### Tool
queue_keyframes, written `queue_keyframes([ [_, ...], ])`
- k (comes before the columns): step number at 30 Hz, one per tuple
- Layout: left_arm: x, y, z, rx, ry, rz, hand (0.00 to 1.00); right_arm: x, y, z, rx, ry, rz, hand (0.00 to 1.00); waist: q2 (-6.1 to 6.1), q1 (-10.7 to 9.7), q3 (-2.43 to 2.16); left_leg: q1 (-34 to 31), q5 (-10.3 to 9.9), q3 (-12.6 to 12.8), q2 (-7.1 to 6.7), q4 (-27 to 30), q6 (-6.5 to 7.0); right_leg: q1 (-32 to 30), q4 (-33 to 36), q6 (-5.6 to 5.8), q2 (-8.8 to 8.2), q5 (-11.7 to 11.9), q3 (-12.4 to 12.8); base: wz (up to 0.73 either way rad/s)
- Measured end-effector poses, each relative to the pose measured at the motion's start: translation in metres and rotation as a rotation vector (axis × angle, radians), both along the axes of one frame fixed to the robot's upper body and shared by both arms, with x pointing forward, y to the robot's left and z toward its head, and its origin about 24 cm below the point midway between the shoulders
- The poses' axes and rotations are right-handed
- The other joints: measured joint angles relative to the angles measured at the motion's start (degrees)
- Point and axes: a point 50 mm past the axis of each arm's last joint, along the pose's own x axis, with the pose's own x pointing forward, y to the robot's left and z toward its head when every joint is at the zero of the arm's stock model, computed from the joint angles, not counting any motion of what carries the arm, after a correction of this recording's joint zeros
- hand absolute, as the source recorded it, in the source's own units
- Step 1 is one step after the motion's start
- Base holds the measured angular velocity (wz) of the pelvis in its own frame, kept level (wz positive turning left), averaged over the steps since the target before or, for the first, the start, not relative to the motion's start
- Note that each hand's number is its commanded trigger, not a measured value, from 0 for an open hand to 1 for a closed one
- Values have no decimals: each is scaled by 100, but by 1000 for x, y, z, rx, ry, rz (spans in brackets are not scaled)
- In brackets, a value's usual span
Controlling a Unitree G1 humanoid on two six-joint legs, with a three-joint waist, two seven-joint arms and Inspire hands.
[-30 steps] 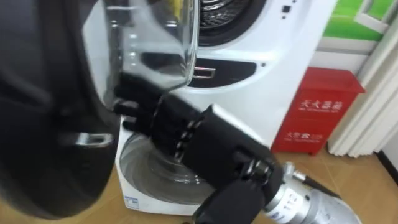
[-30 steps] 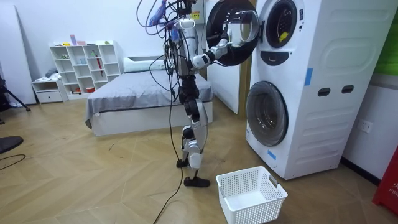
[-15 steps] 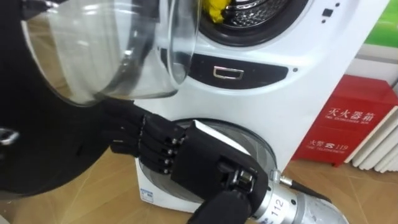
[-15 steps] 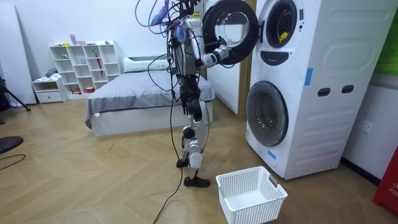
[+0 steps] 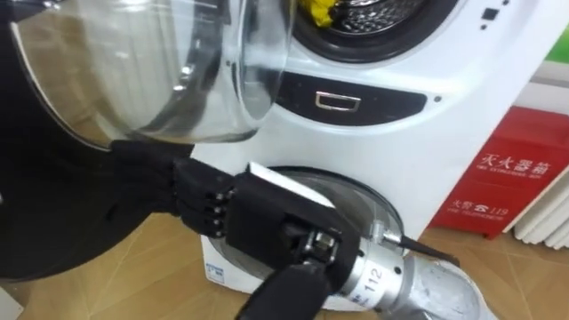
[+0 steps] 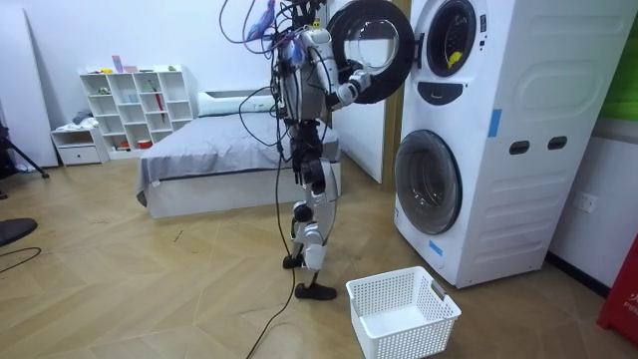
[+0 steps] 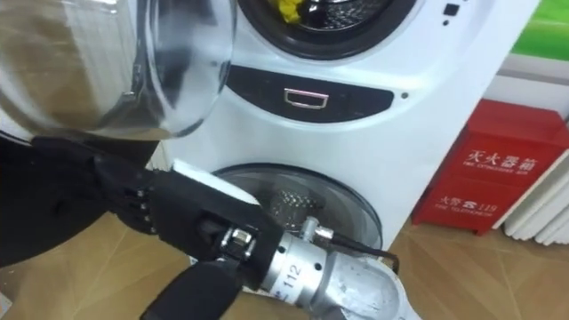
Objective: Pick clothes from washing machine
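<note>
The fingers (image 5: 173,185) of the right hand (image 5: 267,218) are extended, nearly straight, and laid flat against the dark inner ring of the open door (image 5: 53,222). They hold nothing, and their tips merge with the dark ring, so the exact contact line cannot be read. They sit just below the door's bulging glass bowl (image 5: 151,80). The task's thing, a yellow garment (image 5: 316,11), lies inside the drum of the upper washing machine (image 5: 373,98), at the front of the opening, apart from the hand. In the room view the robot stands upright on the wood floor, facing the stacked machines, right arm raised to the door. A white laundry basket (image 6: 404,311) sits on the floor near its feet, before the lower machine (image 6: 429,184). The step in hand appears to be swinging the door fully clear. Push with flat fingers on the ring rather than on the glass, and follow the hinge arc so the palm does not slide off. Confirm the bowl no longer overlaps the opening. Then bring the hand around the bowl's edge to the drum and close on the garment.
</note>
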Motion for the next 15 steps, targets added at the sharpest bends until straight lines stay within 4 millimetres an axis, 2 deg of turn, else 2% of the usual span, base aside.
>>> queue_keyframes([
  [1, 0, 0, 0, 1, 3, 1, 0, 1, 1, 0, 2, 4, 0, 0, -10, 26, -6, 3, 0, -2, 0, 0, 0, 3, 0, 0, 0, 0, -1, 0],
  [6, 2, 1, 0, 11, 16, -3, 0, 7, 20, -6, -36, 32, 12, 0, -71, 121, 30, -41, 0, 3, -2, 31, 0, -13, -8, 1, -5, -2, -10, 0],
  [9, 9, 1, 1, 16, 0, -12, 0, 12, 29, -9, -55, 52, -2, 0, -86, 222, 26, -131, -2, -42, -21, 66, 1, -20, -47, 20, -16, -16, -60, 13],
  [13, 10, 0, 1, 19, 5, -15, 0, 19, 34, -8, -75, 44, -27, 0, -92, 258, 22, -209, -2, -172, -38, 69, 2, -29, -56, 22, -35, -18, -178, 18],
  [15, 10, -1, 1, 16, 7, -5, 0, 23, 36, -7, -76, 49, -47, 0, -93, 361, 22, -220, -1, -174, -36, 87, 3, -38, -65, 21, -29, -17, -176, 0],
])
